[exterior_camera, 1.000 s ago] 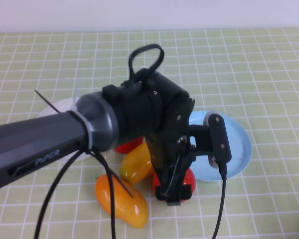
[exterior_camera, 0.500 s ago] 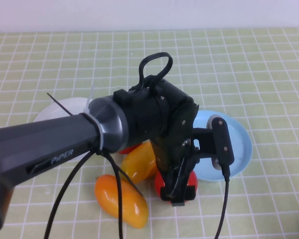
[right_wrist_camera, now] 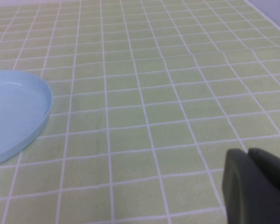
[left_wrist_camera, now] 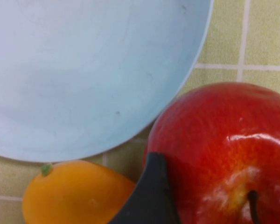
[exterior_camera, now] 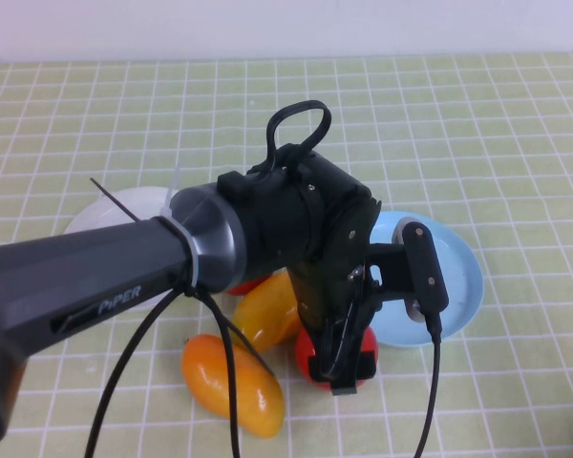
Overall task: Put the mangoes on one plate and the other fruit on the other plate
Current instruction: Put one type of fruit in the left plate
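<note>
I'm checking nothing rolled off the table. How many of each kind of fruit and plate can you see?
Mangoes: 2
Red apples: 2
Light blue plate: 1
White plate: 1
Total: 6

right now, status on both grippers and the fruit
Left gripper down around front red apple, closing, beside blue plate. Right gripper shut, parked aside. Mangoes off plate, nearer one crowding apple.

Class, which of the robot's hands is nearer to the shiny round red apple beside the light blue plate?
Left. The left hand is down over the shiny round red apple, one finger against it. The right hand, shut, hovers over bare tablecloth beyond the light blue plate.
</note>
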